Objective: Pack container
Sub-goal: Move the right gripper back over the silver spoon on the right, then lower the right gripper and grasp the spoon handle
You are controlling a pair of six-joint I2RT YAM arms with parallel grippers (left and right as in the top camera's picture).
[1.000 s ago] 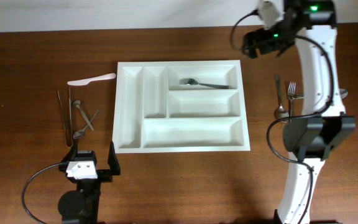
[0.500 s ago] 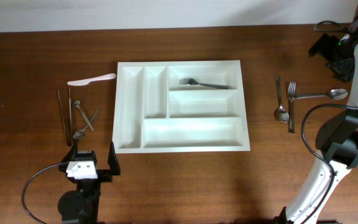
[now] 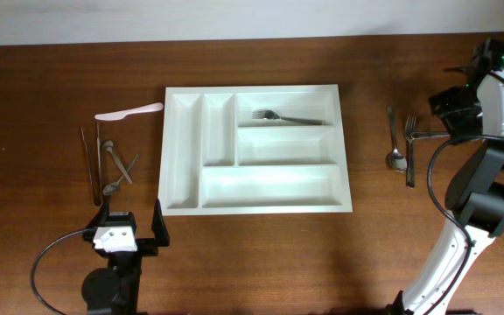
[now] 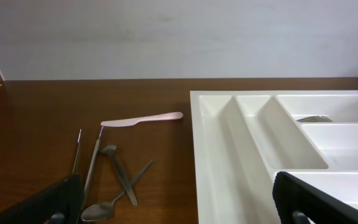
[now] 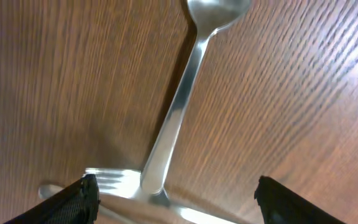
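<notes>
Overhead | tray (image 3: 269, 185) — long axis left-right | left fingers (image 4: 55, 202) apart | right fingers (image 5: 79, 199) apart — over spoon (image 5: 179, 106)

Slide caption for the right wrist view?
Open right gripper over a spoon whose handle end overlaps a fork.

Tray (image 3: 166, 149) and cutlery (image 3: 393, 140) on table (image 3: 42, 87)

We see a plain white container (image 3: 269, 185) on a dark brown, wood-grained table (image 3: 42, 87). At its ten o'clock lies a pale pinkish knife (image 3: 129, 111). The fork (image 3: 287, 117) inside and the spoon (image 3: 393, 140) at three o'clock are shiny silver.
</notes>
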